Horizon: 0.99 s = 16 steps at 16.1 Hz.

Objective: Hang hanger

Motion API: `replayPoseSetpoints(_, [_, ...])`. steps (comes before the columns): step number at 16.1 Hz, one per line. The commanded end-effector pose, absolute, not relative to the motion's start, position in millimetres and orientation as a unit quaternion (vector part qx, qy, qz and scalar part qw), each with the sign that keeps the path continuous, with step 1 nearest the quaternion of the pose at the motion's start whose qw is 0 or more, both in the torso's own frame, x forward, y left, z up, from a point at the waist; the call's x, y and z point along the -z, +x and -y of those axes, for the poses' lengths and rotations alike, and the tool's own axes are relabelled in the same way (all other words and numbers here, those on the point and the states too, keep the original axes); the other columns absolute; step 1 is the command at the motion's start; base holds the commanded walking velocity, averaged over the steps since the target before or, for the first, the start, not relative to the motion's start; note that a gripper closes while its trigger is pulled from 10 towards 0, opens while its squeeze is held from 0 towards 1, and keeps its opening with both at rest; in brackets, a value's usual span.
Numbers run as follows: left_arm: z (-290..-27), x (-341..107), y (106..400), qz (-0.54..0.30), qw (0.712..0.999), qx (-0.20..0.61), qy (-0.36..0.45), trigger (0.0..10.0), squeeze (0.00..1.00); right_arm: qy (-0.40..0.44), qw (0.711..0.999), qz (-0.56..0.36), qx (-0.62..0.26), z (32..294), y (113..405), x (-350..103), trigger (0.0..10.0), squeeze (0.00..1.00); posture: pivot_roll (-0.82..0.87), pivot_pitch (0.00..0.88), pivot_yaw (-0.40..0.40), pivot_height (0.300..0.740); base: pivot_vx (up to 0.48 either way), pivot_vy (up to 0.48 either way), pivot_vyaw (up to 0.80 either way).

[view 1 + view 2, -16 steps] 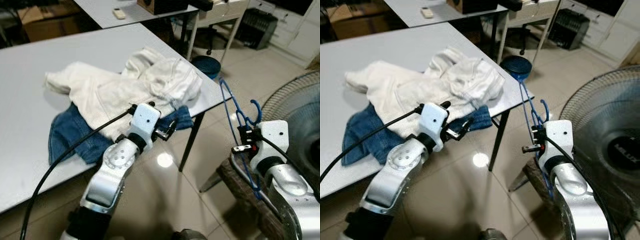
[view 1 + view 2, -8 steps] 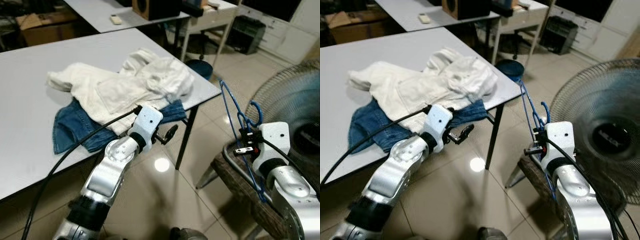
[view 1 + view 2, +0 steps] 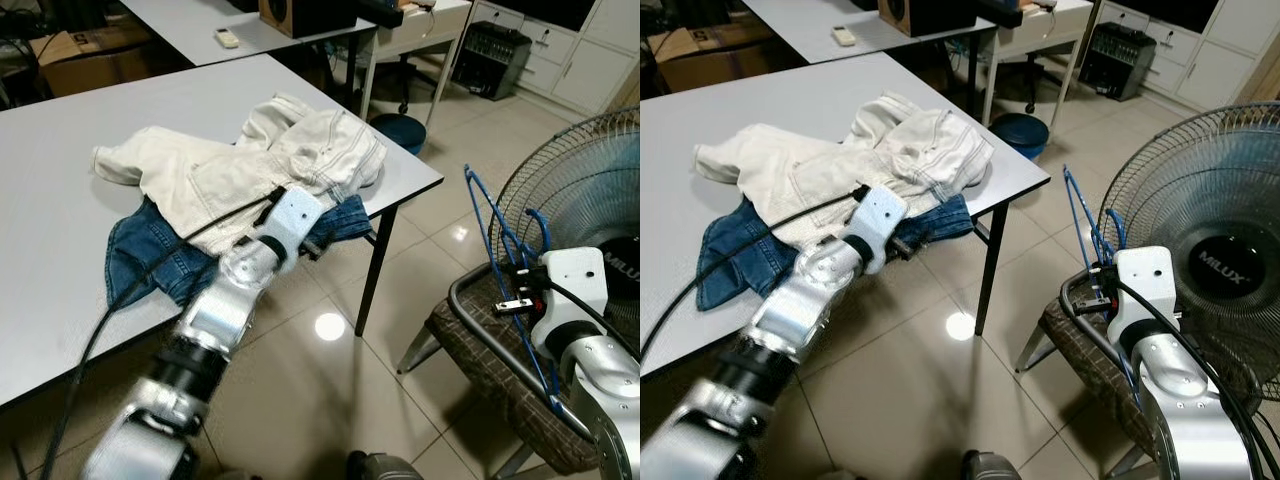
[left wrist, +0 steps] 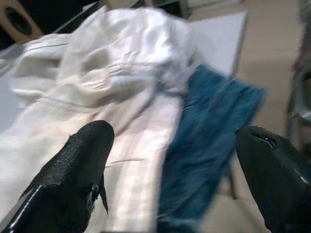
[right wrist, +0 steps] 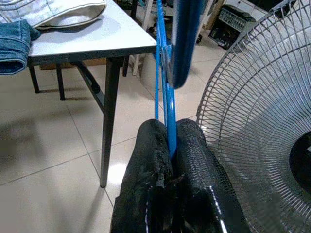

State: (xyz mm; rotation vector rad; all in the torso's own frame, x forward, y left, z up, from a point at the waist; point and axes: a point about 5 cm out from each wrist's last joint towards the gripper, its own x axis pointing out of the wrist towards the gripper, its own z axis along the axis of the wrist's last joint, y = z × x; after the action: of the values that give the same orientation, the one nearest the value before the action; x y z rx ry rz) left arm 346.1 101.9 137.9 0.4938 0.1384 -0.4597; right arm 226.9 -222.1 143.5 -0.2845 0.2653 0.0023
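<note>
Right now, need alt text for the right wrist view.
The right gripper is shut on a blue wire hanger that rises from between its black fingers. Behind stand a floor fan and a white table holding pale and denim clothes.

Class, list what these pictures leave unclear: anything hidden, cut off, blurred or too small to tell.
1. Jeans: mostly buried under the white garment in the eye views, so their full shape is hidden.
2. Left gripper: what it will grasp is unclear; the left wrist view is blurred.
3. Blue hanger: part of it is hidden behind the right gripper.
4. Fan: cut off by the picture edge.
</note>
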Motion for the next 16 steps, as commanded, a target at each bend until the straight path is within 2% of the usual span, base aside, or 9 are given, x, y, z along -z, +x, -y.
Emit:
replayPoseSetpoints(1, [-104.4,-138.0,347.5,-0.067,0.939,0.223,0.254,10.0,0.00,-0.145,0.980,-0.137,-0.002,224.2,226.0,-142.9,10.0,0.00,-0.14,0.045,-0.016,0.740,0.000,0.000,0.00])
replayPoseSetpoints(2, [-106.9,-137.2,347.6,-0.069,0.937,0.223,0.259,10.0,0.00,-0.147,0.980,-0.136,-0.005,223.1,226.1,-142.9,10.0,0.00,-0.14,0.045,-0.016,0.740,0.000,0.000,0.00])
replayPoseSetpoints(3, [-118.8,-133.3,345.1,-0.081,0.914,0.244,0.313,10.0,0.00,-0.146,0.980,-0.135,-0.016,218.9,227.4,-142.1,10.0,0.00,-0.14,0.043,-0.019,0.740,0.000,0.000,0.00])
replayPoseSetpoints(5, [-126.1,-134.7,344.6,-0.083,0.905,0.246,0.337,10.0,0.00,-0.147,0.980,-0.135,-0.020,217.4,228.5,-141.2,10.0,0.00,-0.13,0.043,-0.025,0.740,0.000,0.000,0.00])
replayPoseSetpoints(6, [-130.7,-137.5,345.4,-0.080,0.902,0.242,0.348,9.1,0.00,-0.147,0.980,-0.135,-0.023,216.4,229.4,-141.1,10.0,0.00,-0.13,0.043,-0.025,0.740,0.000,0.000,0.00])
replayPoseSetpoints(7, [-136.2,-141.2,345.9,-0.076,0.895,0.240,0.368,3.1,0.00,-0.147,0.980,-0.134,-0.027,214.8,230.6,-141.1,10.0,0.00,-0.12,0.042,-0.033,0.740,0.000,0.000,0.00])
replayPoseSetpoints(8, [-139.2,-143.2,346.2,-0.075,0.892,0.239,0.375,0.0,0.00,-0.148,0.979,-0.134,-0.030,213.8,231.3,-141.0,10.0,0.00,-0.12,0.042,-0.033,0.740,0.000,0.000,0.00])
replayPoseSetpoints(11, [-141.6,-142.5,344.7,-0.079,0.874,0.257,0.405,0.0,0.00,-0.148,0.980,-0.132,-0.033,212.2,232.4,-140.9,10.0,0.00,-0.11,0.039,-0.031,0.740,0.000,0.000,0.00])
replayPoseSetpoints(16, [-135.4,-152.7,345.4,-0.061,0.888,0.275,0.362,0.0,0.00,-0.150,0.980,-0.129,-0.031,212.6,232.2,-140.7,10.0,0.00,-0.11,0.035,-0.021,0.740,0.000,0.000,0.00])
